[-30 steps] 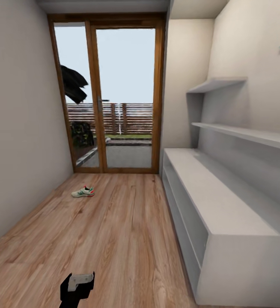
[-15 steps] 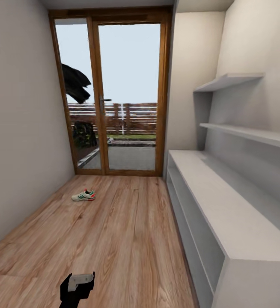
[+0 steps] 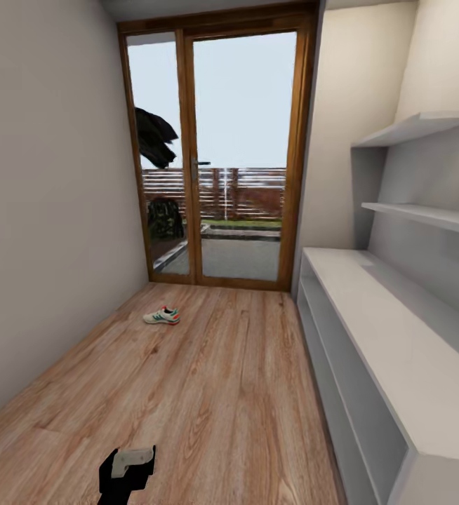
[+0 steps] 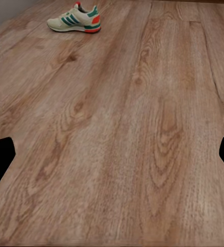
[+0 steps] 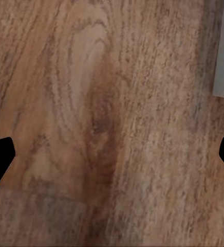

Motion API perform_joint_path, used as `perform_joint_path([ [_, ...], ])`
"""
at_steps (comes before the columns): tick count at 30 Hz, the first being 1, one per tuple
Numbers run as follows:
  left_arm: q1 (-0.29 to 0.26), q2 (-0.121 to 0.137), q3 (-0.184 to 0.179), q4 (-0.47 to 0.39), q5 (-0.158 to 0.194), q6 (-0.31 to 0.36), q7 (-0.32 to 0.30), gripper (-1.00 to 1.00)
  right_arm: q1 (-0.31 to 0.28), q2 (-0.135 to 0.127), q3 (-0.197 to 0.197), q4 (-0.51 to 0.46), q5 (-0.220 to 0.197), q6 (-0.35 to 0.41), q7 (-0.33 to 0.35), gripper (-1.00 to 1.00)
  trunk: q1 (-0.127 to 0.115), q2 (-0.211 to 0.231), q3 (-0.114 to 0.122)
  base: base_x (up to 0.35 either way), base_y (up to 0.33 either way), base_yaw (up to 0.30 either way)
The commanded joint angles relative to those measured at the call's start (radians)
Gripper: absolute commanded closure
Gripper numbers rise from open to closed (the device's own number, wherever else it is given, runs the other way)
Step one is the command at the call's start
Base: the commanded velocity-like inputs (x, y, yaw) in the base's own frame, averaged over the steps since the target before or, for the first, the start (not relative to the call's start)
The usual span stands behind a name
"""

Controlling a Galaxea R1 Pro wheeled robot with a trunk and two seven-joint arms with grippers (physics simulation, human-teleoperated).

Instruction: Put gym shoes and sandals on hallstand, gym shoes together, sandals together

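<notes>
- One cream-white lace-up sneaker w/ green stripes and red-orange heel (image 3: 161,316) lies on the light brown wood-plank floor (image 3: 208,393), far end nr the glass door (image 3: 243,161), well apart from the low light-grey bench rack (image 3: 377,330) on the right.
- Left gripper (image 4: 112,154): fingers spread wide, nothing held. Right gripper (image 5: 112,154): same, over bare planks.
- Shoe prob. light, soft upper, stiff sole; best pinched across the collar or heel.
</notes>
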Motion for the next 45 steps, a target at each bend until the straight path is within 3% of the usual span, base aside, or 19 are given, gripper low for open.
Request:
perform_joint_path([
  [1, 0.000, 0.000, -0.002, 0.001, 0.001, -0.003, 0.003, -1.00, 0.000, 0.000, 0.000, -0.001, 0.003, 0.000, 0.000, -1.00, 0.000, 0.000, -0.001, 0.001, 0.000, 0.282],
  [11, 0.000, -0.006, -0.002, 0.001, 0.001, -0.004, 0.003, -1.00, 0.000, 0.000, 0.000, 0.000, 0.003, 0.000, 0.000, -1.00, 0.000, 0.000, -0.005, -0.090, -0.085, 0.283],
  [27, 0.000, -0.008, -0.003, 0.000, 0.001, -0.004, 0.003, -1.00, 0.000, -0.002, 0.000, 0.000, 0.003, 0.000, 0.000, -1.00, 0.000, 0.000, -0.010, -0.108, -0.270, 0.283],
  [45, -0.001, -0.007, -0.002, 0.001, 0.001, -0.004, 0.003, -1.00, 0.000, -0.001, 0.000, 0.000, 0.003, 0.000, 0.000, -1.00, 0.000, 0.000, -0.016, 0.070, -0.011, 0.283],
])
